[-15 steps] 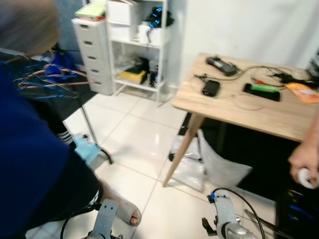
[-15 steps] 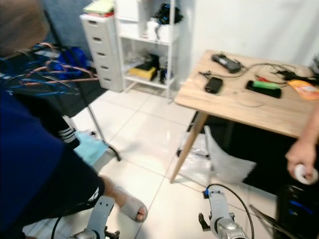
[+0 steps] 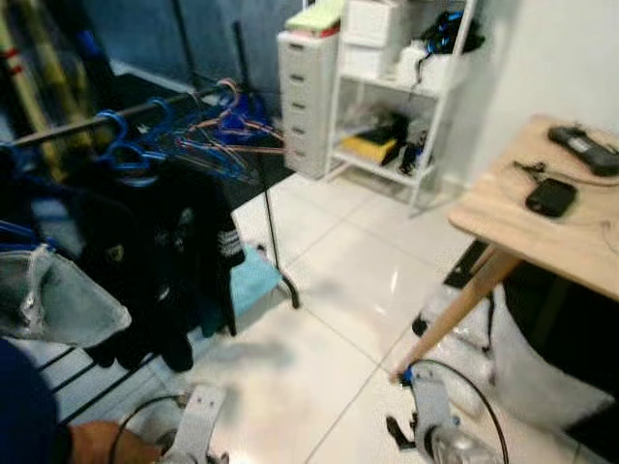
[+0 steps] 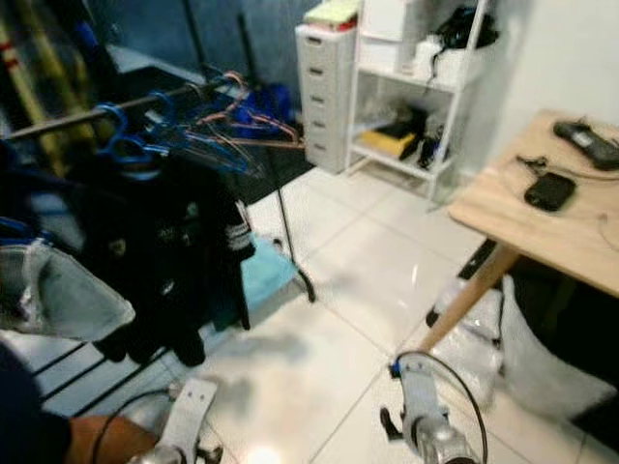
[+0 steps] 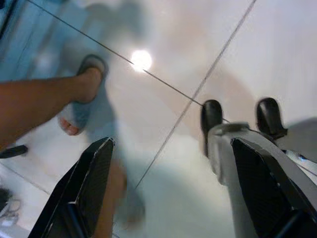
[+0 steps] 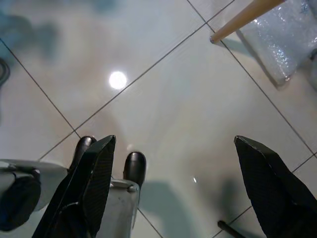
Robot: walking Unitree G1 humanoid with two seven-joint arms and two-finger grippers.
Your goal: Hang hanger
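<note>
A clothes rail [image 3: 97, 121] is seen at upper left of the head views, with a bunch of blue and copper wire hangers [image 3: 208, 135] hooked on it and dark garments [image 3: 160, 261] hung below; a pair of light denim shorts [image 3: 58, 300] is seen at left edge; a white drawer unit [image 3: 308, 97] and a white shelf rack [image 3: 406, 106] are placed at upper centre, a blue wall behind; a wooden surface [image 3: 542, 242] is seen at right, carrying a black phone [image 3: 551, 196] and a remote [image 3: 583, 148]; bubble wrap [image 3: 542, 367] is lying under it on the white tiled floor [image 3: 329, 280]; both silver arms are hung low at the bottom edge; the left end effector [image 5: 168, 188] is pointed at the floor, fingers spread wide, nothing held; a person's bare leg and grey sandal [image 5: 79, 94] are seen beside it in the left wrist view; the right end effector [image 6: 173, 188] is likewise spread wide over the tiles, empty, with a wooden leg [image 6: 242, 17] of the surface near the upper right of the right wrist view.
</note>
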